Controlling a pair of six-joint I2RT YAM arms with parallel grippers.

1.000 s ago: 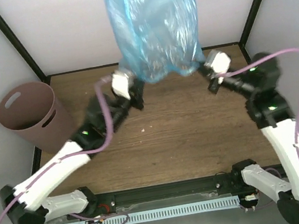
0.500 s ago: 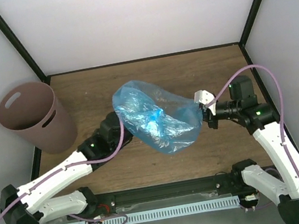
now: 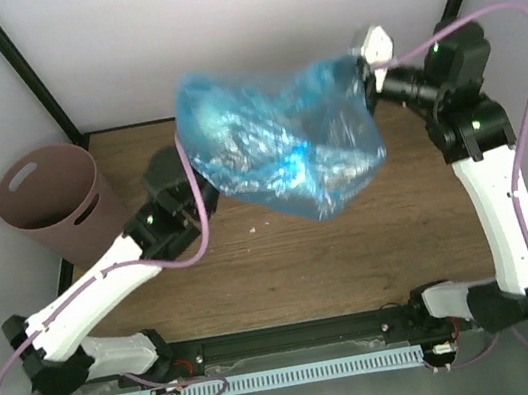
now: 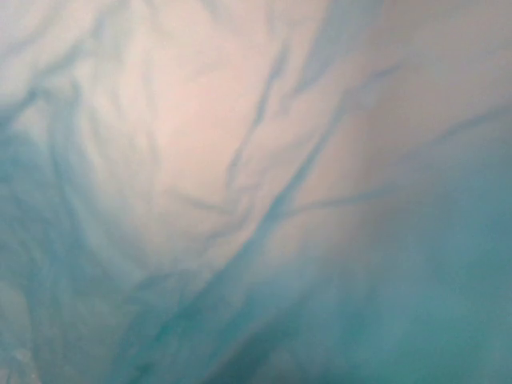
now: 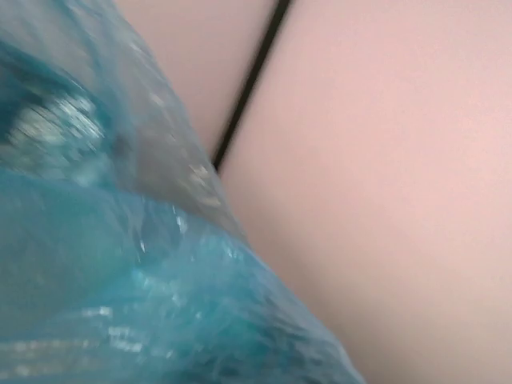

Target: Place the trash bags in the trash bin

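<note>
Holding the crinkly, translucent light-blue plastic trash bag point(image 3: 276, 145) aloft, spread between left gripper point(image 3: 186, 170) and right gripper point(image 3: 366, 61), both clamped shut on its film. Well apart from the round mauve-brown plastic bin point(image 3: 82, 228) at left; carrying over and stuffing in yet to do.

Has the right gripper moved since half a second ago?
Yes. In the top view the right gripper, shut on the trash bag, went from over the table's middle right to above its far edge, nearer the back wall.
</note>
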